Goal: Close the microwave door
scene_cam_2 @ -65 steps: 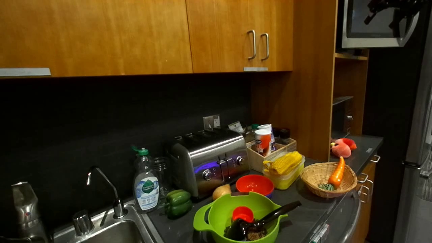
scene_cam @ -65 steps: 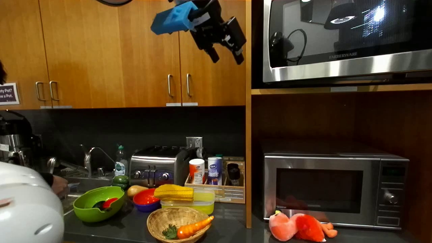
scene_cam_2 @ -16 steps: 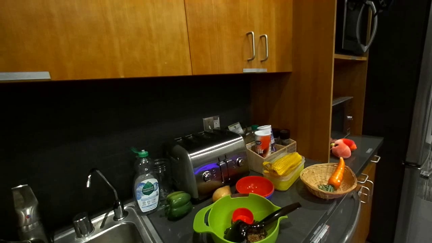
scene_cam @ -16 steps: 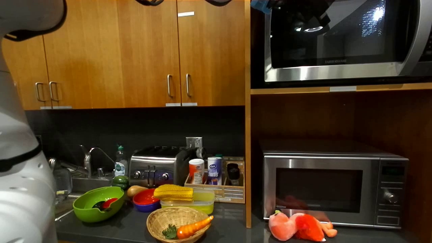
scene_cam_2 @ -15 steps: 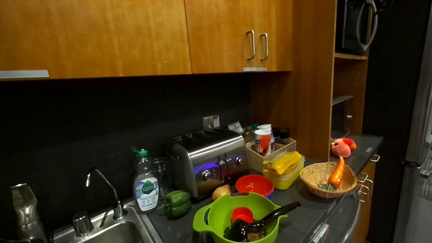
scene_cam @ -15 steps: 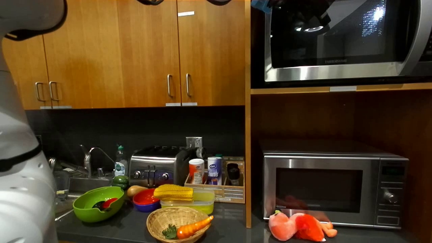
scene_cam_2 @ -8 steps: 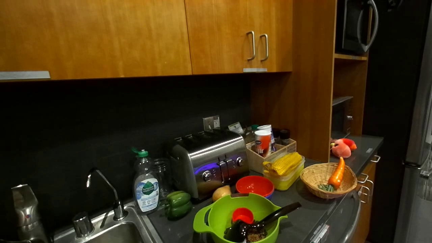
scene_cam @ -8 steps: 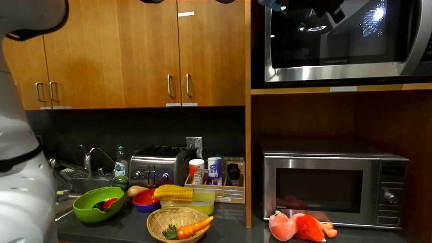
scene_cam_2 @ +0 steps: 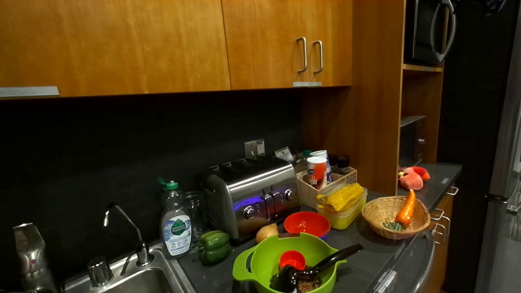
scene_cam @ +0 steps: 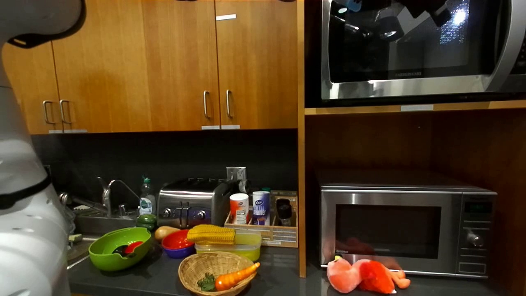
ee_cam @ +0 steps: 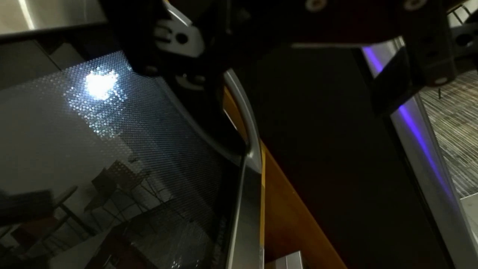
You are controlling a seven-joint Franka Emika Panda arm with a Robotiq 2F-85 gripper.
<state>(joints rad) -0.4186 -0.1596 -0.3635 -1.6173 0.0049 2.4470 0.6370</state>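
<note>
The microwave (scene_cam: 521, 61) with the silver frame sits on the upper wooden shelf. Its black glass door (scene_cam: 411, 49) lies flush with the front in both exterior views; it also shows in an exterior view (scene_cam_2: 423, 32) and fills the left of the wrist view (ee_cam: 168, 149). The curved silver handle (ee_cam: 249, 112) stands out at the door's free side. My gripper (ee_cam: 287, 89) is open and empty, its fingers wide apart in front of the door. One finger hides part of the handle in the wrist view; I cannot tell whether it touches. In an exterior view the gripper (scene_cam: 427, 10) is cut off by the top edge.
The smaller silver microwave (scene_cam: 388, 230) stands below, with a pink plush toy (scene_cam: 361, 277) before it. A wooden upright (scene_cam: 302, 164) borders the shelf. A toaster (scene_cam: 189, 203), a wicker basket (scene_cam: 197, 269) and a green bowl (scene_cam: 119, 248) are on the counter. A fridge (scene_cam_2: 494, 228) stands beside the cabinet.
Some 4 s ago the door was swung out; it has since closed flush. Over the last second my gripper has moved sideways across the door and away from it; the door has stayed still.
</note>
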